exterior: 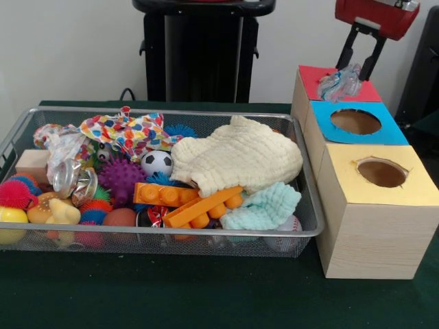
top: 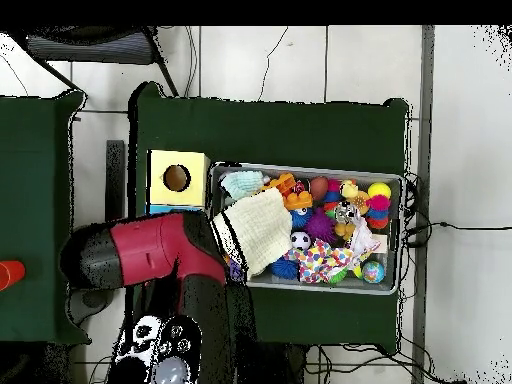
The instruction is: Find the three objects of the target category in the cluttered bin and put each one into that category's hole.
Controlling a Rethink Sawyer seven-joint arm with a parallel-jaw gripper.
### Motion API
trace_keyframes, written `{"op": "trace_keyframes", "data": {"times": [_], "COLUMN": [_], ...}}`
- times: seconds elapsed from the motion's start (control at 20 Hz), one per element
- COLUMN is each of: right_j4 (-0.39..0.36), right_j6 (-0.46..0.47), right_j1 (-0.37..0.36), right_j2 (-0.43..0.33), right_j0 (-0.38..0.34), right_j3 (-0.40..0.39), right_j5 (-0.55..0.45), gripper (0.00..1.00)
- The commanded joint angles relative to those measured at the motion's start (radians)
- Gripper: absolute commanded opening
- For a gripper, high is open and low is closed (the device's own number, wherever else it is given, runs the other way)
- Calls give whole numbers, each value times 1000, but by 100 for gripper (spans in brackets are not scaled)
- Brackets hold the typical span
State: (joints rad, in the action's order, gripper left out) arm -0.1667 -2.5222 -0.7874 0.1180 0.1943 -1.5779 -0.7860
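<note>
Green cloth covers the table [exterior: 206,301], with a plain pale wall behind and the black pedestal [exterior: 202,48] at top centre of the front view. So here's where you're at, as far as I can tell.

Your gripper [exterior: 361,65] is in the upper right of the front view, fingers pointing down with a crumpled see-through plastic piece [exterior: 339,82] pinched between them. It's hanging over the red-topped box [exterior: 370,90], just behind the blue-topped box. So you've got one of the three objects, but it isn't in the hole [exterior: 355,121] yet; the round cut in the light-blue top looks empty from here, and so does the one in the yellow box [exterior: 381,173]. You can't see inside the boxes, so whether anything's already been dropped is anyone's guess.

My read: you're bringing it to the red top's own hole, which is hidden under the plastic.

The bin [exterior: 312,226] is still stuffed: cream cloth [exterior: 236,157], orange bricks [exterior: 185,202], soccer ball [exterior: 156,162], spiky balls. There's something clear and crinkly at the left end [exterior: 68,177] that might be another target, hard to say. Overhead view mostly shows the red arm [top: 150,255] covering the boxes.
</note>
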Motion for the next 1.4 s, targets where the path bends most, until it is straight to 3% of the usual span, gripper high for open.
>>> {"op": "trace_keyframes", "data": {"times": [0.05, 0.55, 0.8, 1.4], "right_j4": [46, 82, 109, 179], "right_j6": [-257, -230, -252, -280], "right_j1": [68, 137, 136, 159], "right_j2": [46, 49, 65, 117], "right_j0": [-1, -1, 19, 83], "right_j3": [63, 144, 87, 40], "right_j5": [28, 50, 93, 130], "gripper": [0, 0, 0, 0]}}
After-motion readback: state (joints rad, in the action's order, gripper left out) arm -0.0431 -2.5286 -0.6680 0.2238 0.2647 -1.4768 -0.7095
